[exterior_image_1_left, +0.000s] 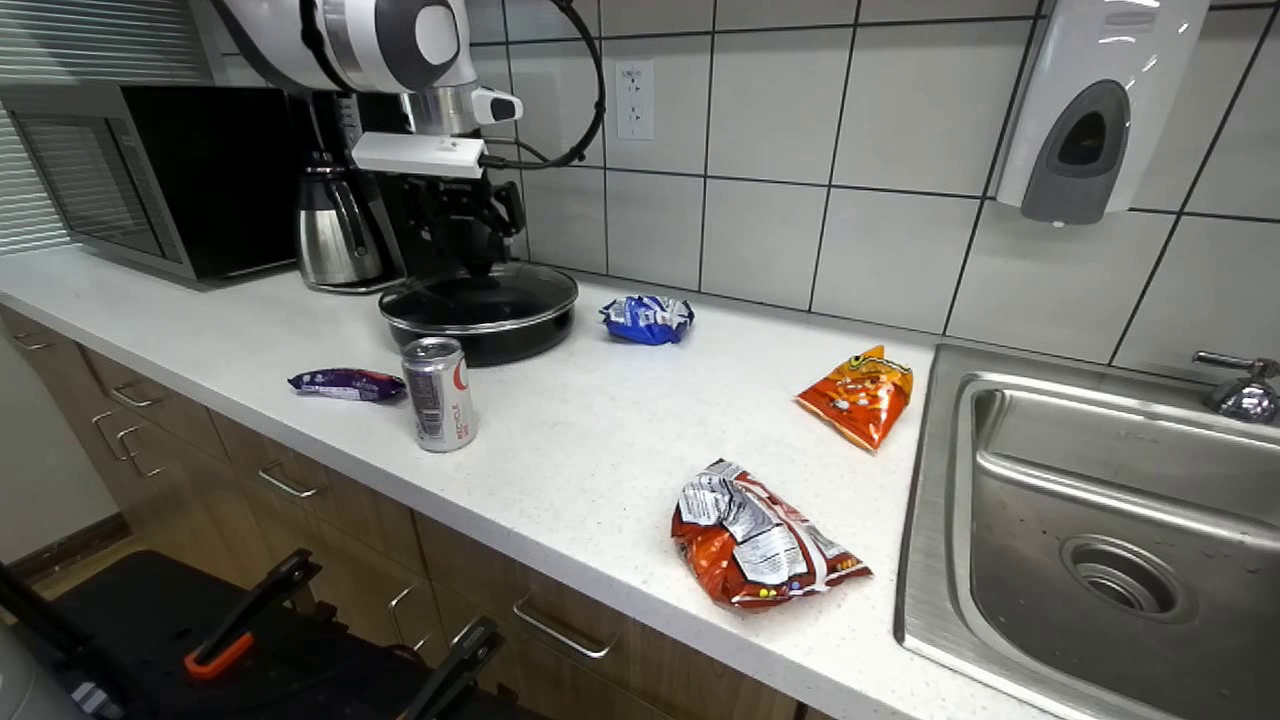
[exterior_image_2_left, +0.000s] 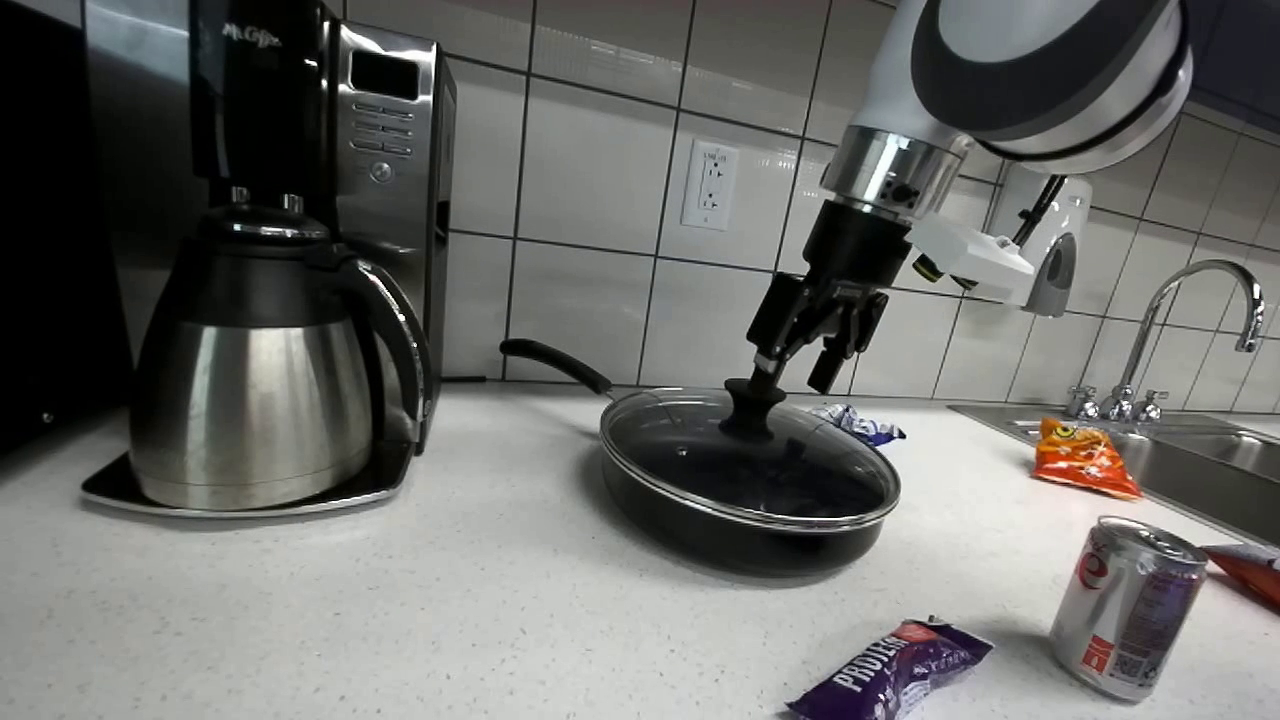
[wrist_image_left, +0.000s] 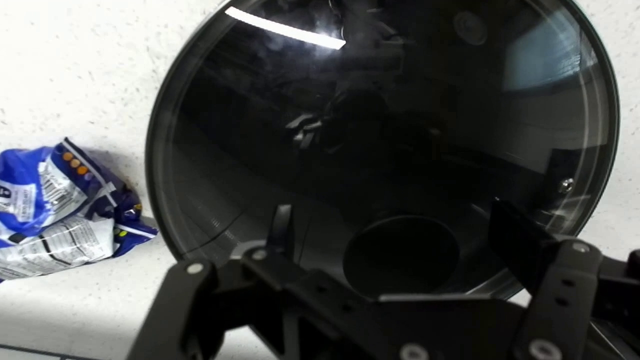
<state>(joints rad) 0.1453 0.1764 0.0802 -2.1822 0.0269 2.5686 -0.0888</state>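
One speckled counter (exterior_image_1_left: 590, 420), tiled wall (exterior_image_1_left: 770, 100)

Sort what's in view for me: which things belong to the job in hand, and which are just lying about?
Likely part of the job:
gripper, open at the lid knob, contact unclear
glass lid
black pan beneath it

Apparently just lying or standing about:
blue snack bag
soda can
purple protein bar
orange snack bag
red snack bag
coffee carafe

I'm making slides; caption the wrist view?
Open black tool over a clear round glass lid, crumpled blue-and-white plastic packet nearby.
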